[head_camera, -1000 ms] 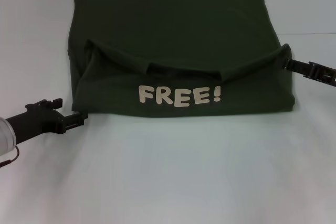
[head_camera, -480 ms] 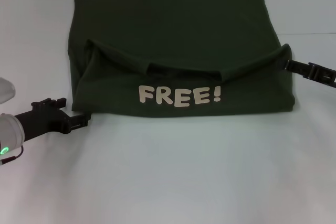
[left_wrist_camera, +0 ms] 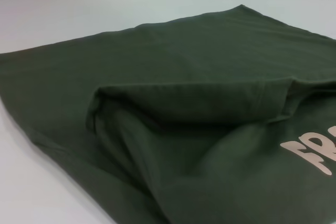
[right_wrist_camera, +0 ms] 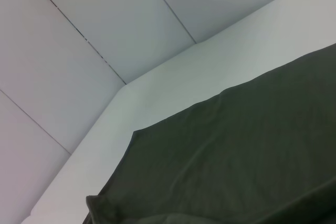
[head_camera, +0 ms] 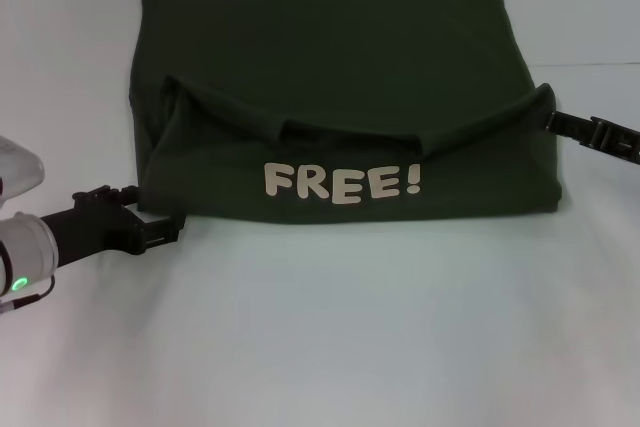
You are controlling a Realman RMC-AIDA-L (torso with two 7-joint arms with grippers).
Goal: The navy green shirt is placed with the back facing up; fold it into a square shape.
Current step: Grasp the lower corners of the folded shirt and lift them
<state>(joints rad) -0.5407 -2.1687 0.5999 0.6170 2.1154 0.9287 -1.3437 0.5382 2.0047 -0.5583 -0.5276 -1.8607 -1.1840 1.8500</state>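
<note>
Left gripper has crept rightward to the navy green shirt hem at 8 o'clock, another fold likely; right gripper waits at 3 o'clock; neither grip discernible

The navy green shirt lay flat on the white surface as a dark olive, roughly rectangular folded bundle, its near part doubled back so that cream block letters "FREE!" faced up. The folded-over edge sagged in a shallow curve across the middle. Its near left corner lay just beside the left gripper's fingertips, and its raised right corner touched the right gripper's tips.
</note>
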